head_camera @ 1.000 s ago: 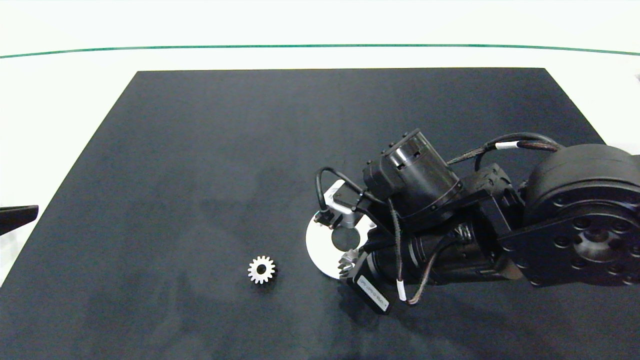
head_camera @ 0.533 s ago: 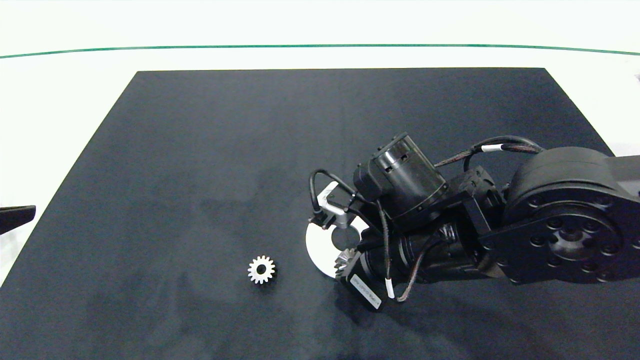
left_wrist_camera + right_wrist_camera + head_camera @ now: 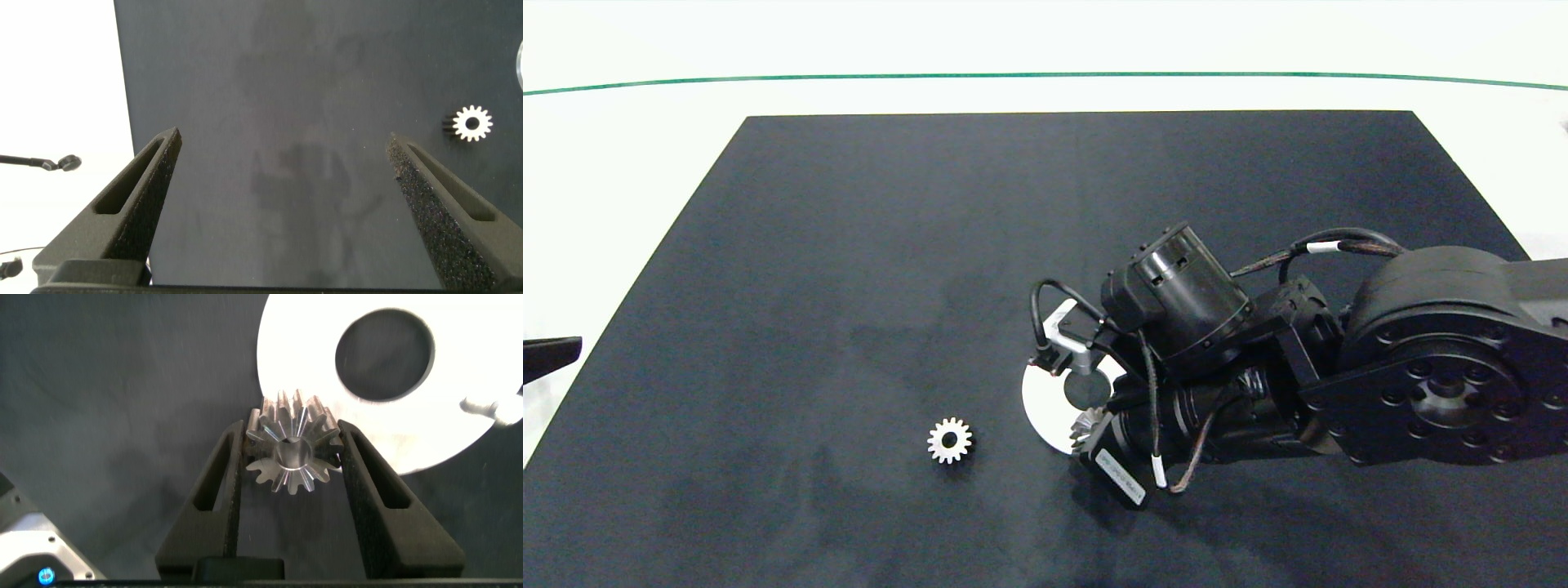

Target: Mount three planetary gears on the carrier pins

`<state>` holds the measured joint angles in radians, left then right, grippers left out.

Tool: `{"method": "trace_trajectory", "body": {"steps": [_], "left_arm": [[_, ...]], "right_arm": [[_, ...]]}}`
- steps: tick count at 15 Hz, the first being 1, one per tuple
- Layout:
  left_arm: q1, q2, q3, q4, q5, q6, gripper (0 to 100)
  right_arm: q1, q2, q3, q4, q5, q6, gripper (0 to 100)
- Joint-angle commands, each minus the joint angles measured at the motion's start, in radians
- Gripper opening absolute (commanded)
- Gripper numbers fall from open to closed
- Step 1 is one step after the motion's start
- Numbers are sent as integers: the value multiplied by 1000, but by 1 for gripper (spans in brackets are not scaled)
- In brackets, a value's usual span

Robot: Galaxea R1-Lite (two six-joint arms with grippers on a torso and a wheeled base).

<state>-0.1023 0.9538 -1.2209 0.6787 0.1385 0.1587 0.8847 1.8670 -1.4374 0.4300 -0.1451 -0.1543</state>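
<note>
Carrying one of the planetary gears [image 3: 291,452] to the white disc [image 3: 458,400] appears to be the step in hand: the right claw [image 3: 292,453] is pinching this gear between its two grey fingers, teeth against the pads, and holding it over the disc's rim on the side nearest the counter's front edge. The carrier pins are not showing clearly in either view, since the arm is covering much of the disc from above, so I cannot tell which pin is nearest. The next move is likely calling for lining the gear's centre hole up over a pin and lowering it straight. A second gear [image 3: 950,441] is lying flat on the dark mat [image 3: 849,245], well apart from the disc, toward the front and left. The left claw [image 3: 284,147] is waiting wide and empty at the mat's left edge.
</note>
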Motion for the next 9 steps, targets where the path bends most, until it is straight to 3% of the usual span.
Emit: {"method": "trace_trajectory", "body": {"steps": [1, 9], "left_arm": [[0, 0, 0, 4, 1, 1, 100], [3, -1, -2, 4, 1, 1, 100]], "right_arm": [[0, -2, 0, -7, -5, -1, 16], [-3, 1, 8, -8, -5, -1, 16]]}}
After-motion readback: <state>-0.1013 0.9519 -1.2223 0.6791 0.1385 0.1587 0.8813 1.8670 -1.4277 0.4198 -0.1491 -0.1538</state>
